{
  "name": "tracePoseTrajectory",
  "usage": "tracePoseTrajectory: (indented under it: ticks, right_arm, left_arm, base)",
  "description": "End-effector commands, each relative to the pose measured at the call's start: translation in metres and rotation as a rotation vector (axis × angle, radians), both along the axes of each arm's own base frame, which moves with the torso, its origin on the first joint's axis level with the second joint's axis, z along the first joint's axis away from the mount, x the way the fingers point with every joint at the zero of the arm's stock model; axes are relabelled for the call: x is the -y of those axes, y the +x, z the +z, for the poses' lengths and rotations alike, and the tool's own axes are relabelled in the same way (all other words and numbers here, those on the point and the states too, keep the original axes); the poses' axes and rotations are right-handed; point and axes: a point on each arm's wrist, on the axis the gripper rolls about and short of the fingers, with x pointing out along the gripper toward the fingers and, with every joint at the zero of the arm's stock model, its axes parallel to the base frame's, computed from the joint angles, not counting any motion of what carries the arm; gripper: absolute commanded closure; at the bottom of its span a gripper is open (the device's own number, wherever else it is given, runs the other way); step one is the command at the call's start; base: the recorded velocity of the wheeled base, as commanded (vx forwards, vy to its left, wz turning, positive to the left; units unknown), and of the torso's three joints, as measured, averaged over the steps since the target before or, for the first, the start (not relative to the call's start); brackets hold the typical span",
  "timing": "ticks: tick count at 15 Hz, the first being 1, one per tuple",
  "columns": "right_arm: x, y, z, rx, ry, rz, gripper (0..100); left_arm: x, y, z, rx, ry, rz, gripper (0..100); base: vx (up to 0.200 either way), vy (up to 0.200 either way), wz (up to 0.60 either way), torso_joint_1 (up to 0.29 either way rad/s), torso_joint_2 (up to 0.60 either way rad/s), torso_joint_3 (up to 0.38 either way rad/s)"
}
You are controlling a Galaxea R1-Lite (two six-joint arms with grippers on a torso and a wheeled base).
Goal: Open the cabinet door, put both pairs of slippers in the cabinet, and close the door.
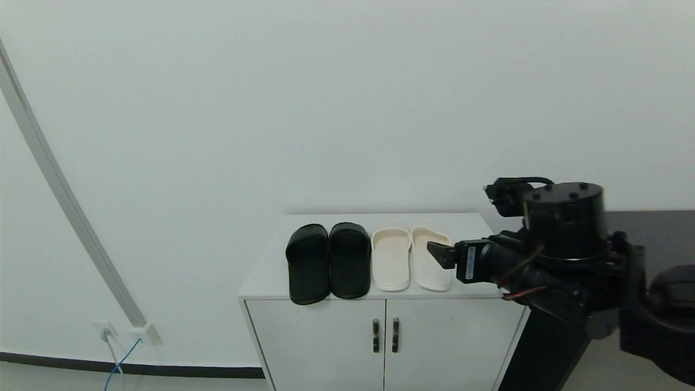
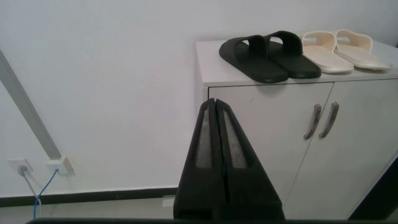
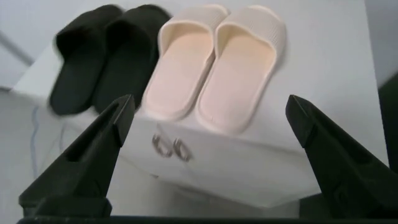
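Head view: cabinet (image 1: pixel 315 336) doors shut, black slippers (image 1: pixel 328 262) and white slippers (image 1: pixel 411 258) side by side on top, black pair jutting past the front edge. Empty right claw (image 3: pixel 209 102) spread wide, hovering by the white pair; left claw (image 2: pixel 215 106) pinched shut, low off the cabinet's left. Could sweep slippers off; might snag both close-set handles (image 1: pixel 385 334).

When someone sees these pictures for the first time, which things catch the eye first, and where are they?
Two pairs of slippers lie side by side on top of the white cabinet: the black pair to the left, the cream pair to the right. The right hand hovers open close to the cream pair, and the cabinet doors below are shut.
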Motion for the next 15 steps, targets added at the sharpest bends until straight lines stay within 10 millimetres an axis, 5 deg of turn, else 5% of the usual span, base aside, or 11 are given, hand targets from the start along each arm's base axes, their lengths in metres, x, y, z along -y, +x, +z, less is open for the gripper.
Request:
tracePoseTrajectory:
  ticks: [1, 7, 15]
  right_arm:
    - [-0.033, 0.039, -0.03, -0.034, -0.054, -0.057, 0]
    - [-0.061, 0.105, -0.072, -0.02, -0.079, -0.173, 0]
    - [-0.075, 0.141, -0.099, -0.012, -0.082, -0.209, 0]
  left_arm:
    - [0.0, 0.0, 0.0, 0.0, 0.0, 0.0, 100]
    - [0.0, 0.0, 0.0, 0.0, 0.0, 0.0, 100]
    - [0.0, 0.0, 0.0, 0.0, 0.0, 0.0, 100]
  base:
    - [0.0, 0.0, 0.0, 0.0, 0.0, 0.0]
    - [0.0, 0.0, 0.0, 0.0, 0.0, 0.0]
    - [0.0, 0.0, 0.0, 0.0, 0.0, 0.0]
